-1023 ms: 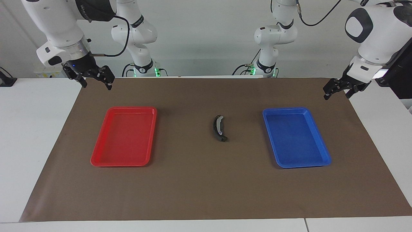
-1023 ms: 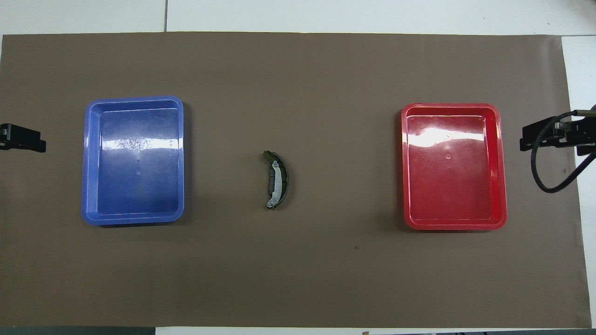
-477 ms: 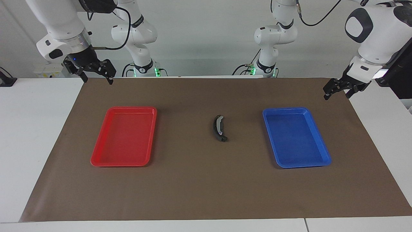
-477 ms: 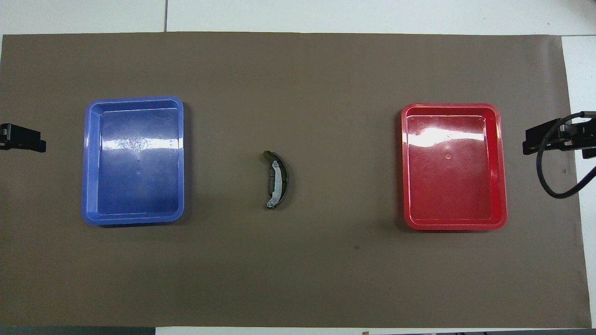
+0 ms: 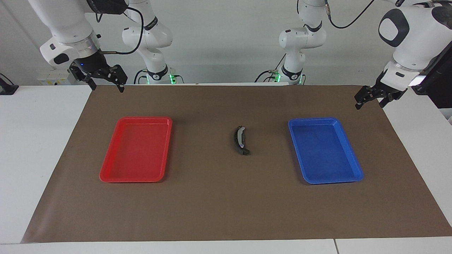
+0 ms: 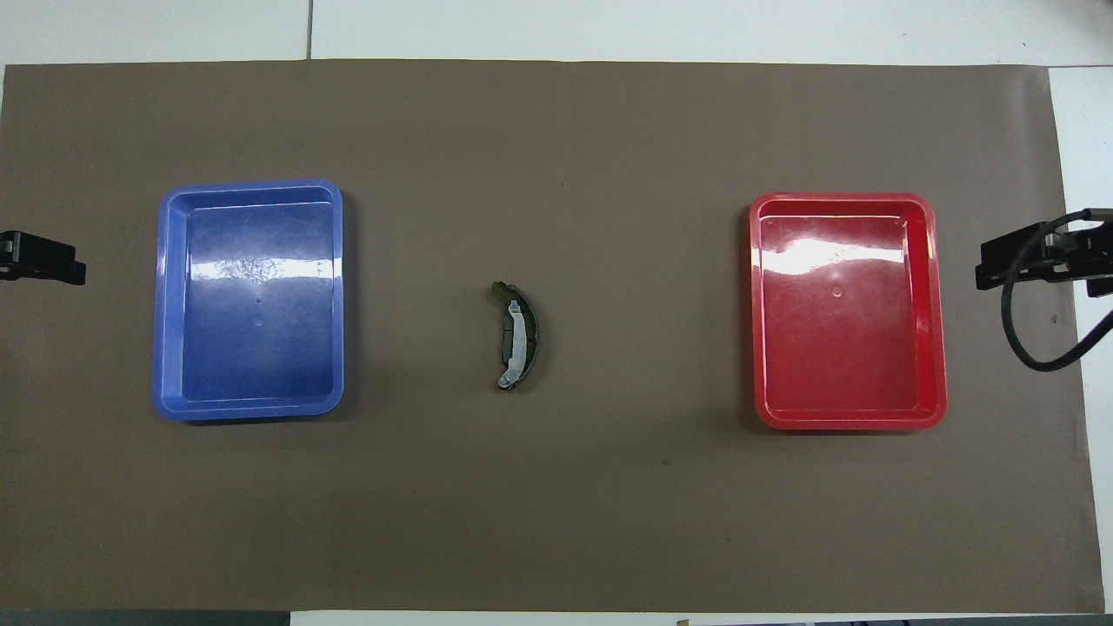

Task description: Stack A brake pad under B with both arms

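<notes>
B, a dark curved crescent with a silver inner face, lies in the middle of the brown mat between the two trays. It rests on A brake pad, a short dark-grey pad whose edge peeks out at the crescent's inner side. My left gripper hangs open and empty over the mat's edge beside the blue tray; in the overhead view only the left gripper's tip shows. My right gripper hangs open and empty over the mat's corner near the red tray, also seen as right gripper.
A blue tray with nothing in it sits toward the left arm's end, and a red tray, likewise bare inside, toward the right arm's end. The brown mat covers most of the white table.
My right gripper has risen and drawn back toward its own end of the table, then settled. The left gripper and the stacked pieces have not moved.
</notes>
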